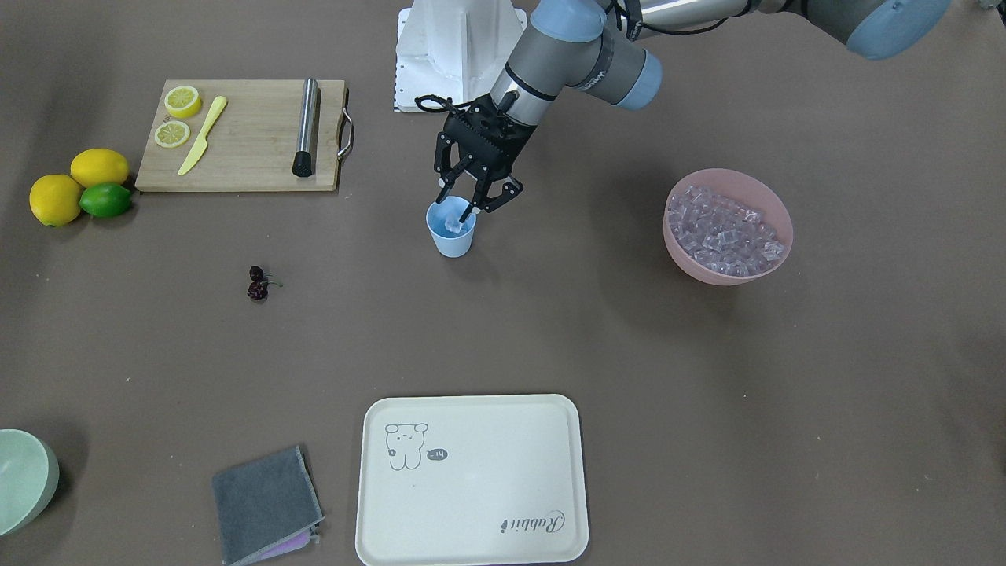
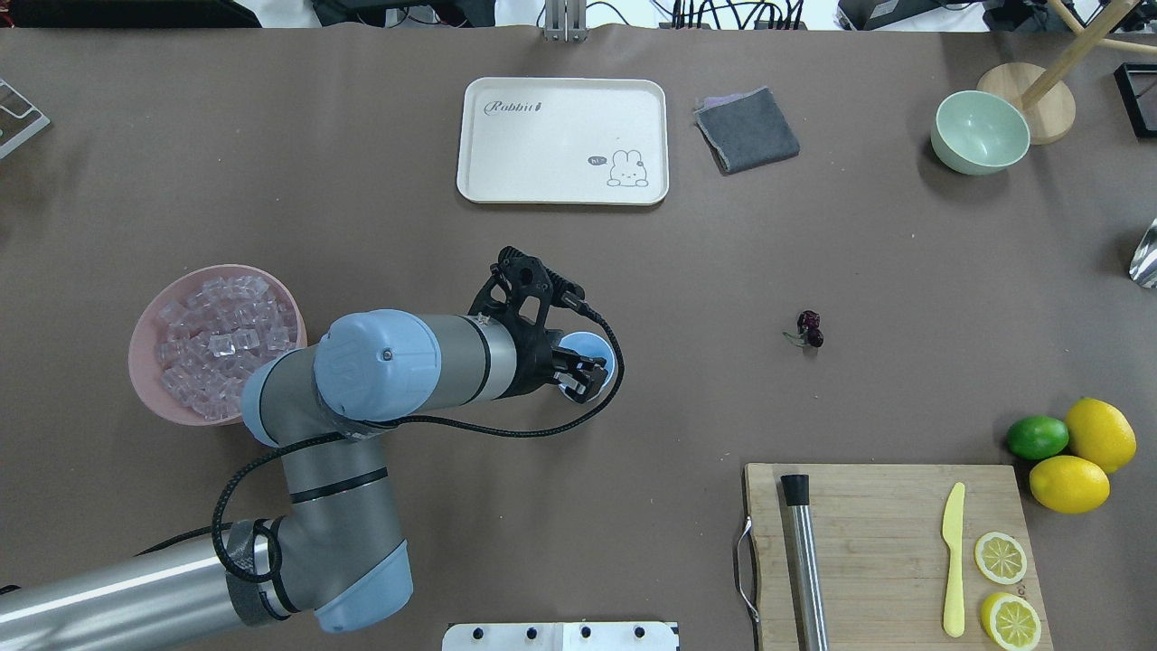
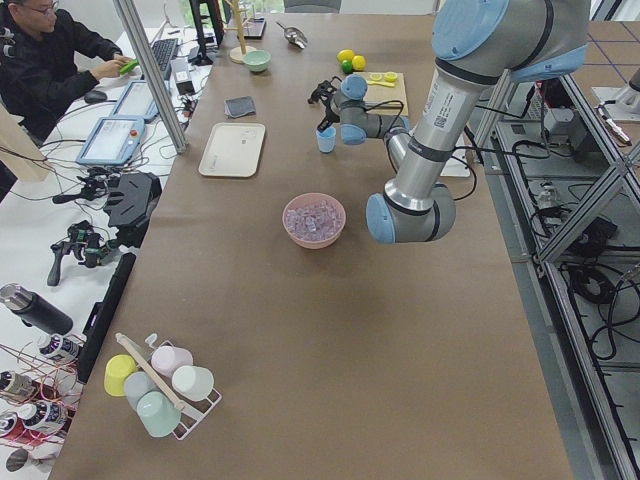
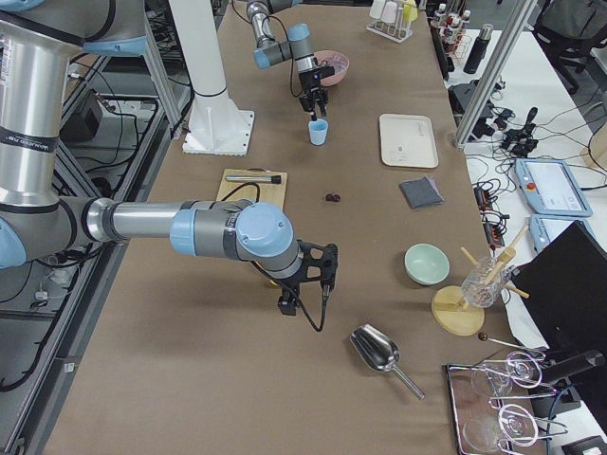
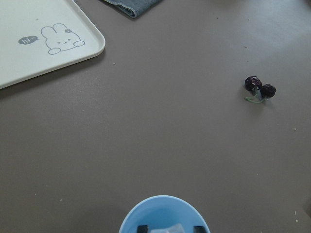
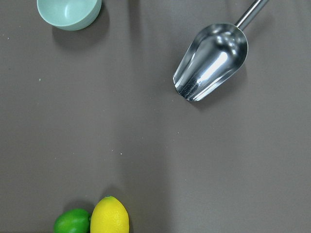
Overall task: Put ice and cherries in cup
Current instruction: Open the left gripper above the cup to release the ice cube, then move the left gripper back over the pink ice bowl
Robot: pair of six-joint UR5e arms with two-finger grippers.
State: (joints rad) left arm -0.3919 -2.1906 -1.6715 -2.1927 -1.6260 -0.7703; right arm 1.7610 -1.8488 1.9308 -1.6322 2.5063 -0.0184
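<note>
The left pincer point(image 1: 460, 206) is poised over the cup point(image 1: 451, 229) at mid-desk, its tips opening to let go of an ice cube point(image 1: 453, 223) inside it; release is best made low and centred, so the light cup is not tipped

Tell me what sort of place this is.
Likely a robotics lab staged as a drink-making bench: a person at a side desk, cabling and aluminium framing beside the table, and an industrial arm over it.
</note>
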